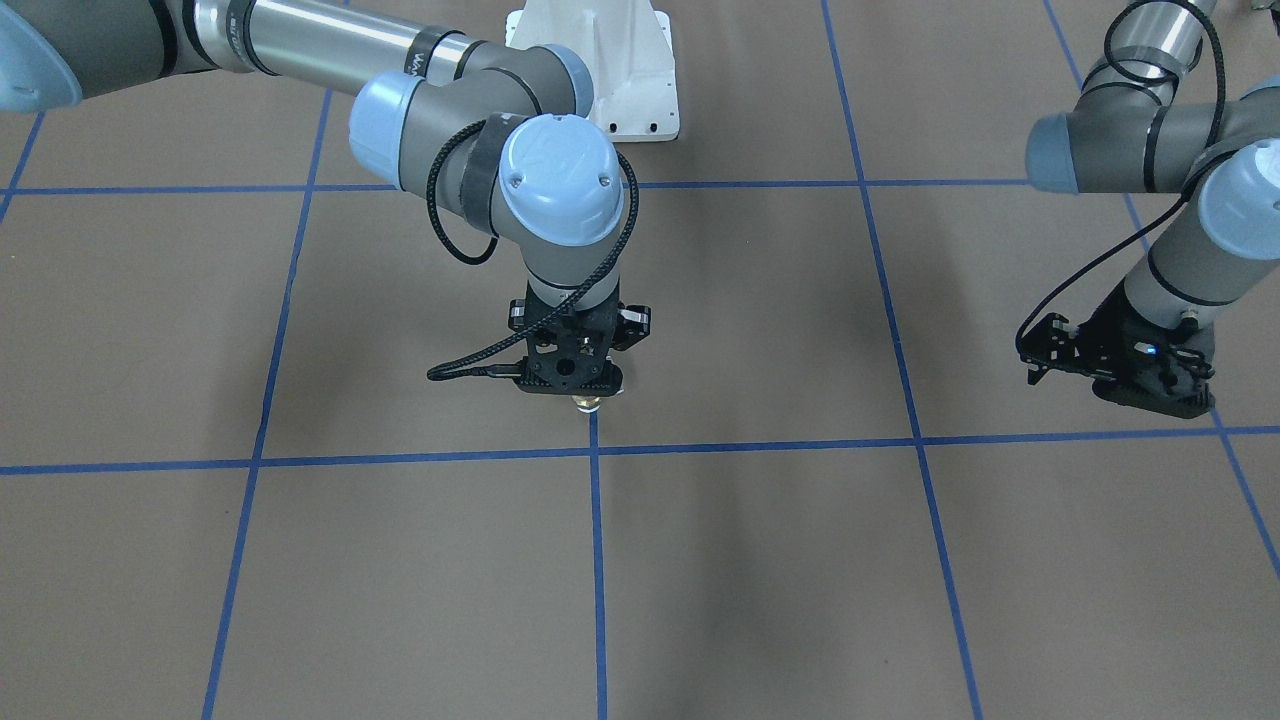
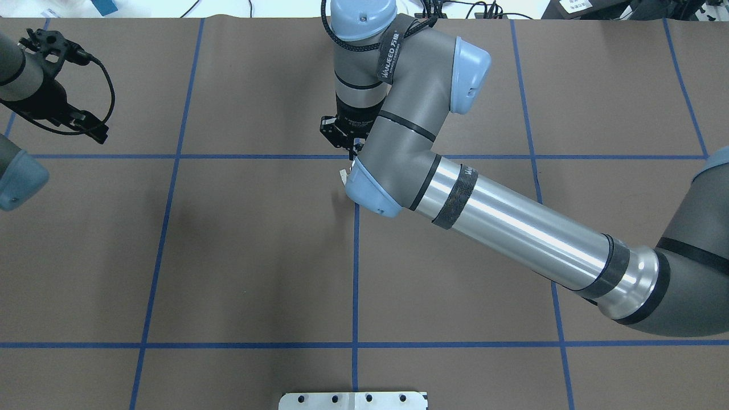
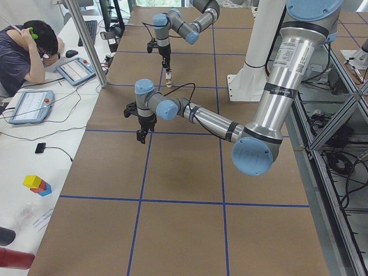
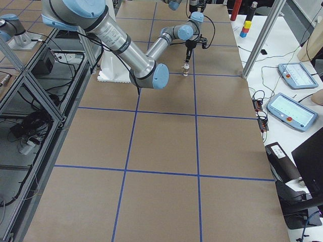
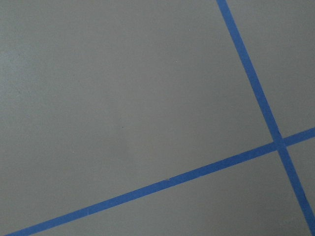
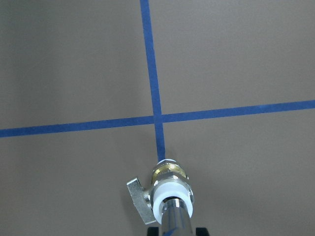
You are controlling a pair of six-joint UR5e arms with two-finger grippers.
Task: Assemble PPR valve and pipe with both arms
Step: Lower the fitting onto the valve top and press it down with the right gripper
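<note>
My right gripper (image 1: 585,390) looks pinched on the short silvery metal pipe (image 6: 174,220), which is seated in the white collar (image 6: 170,195) of the brass, grey-levered PPR valve (image 6: 169,176) standing midway between the table's side edges, nearer the far edge. I'd push straight down and keep it plumb. The left gripper (image 1: 1038,358) is wide open.

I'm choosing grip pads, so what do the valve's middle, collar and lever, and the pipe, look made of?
The PPR valve: the middle looks like brass, yellow and glossy. Its collar is matte white, likely plastic. Its lever is dull grey, probably metal. The pipe is bright silver with streaked highlights, probably polished metal.
</note>
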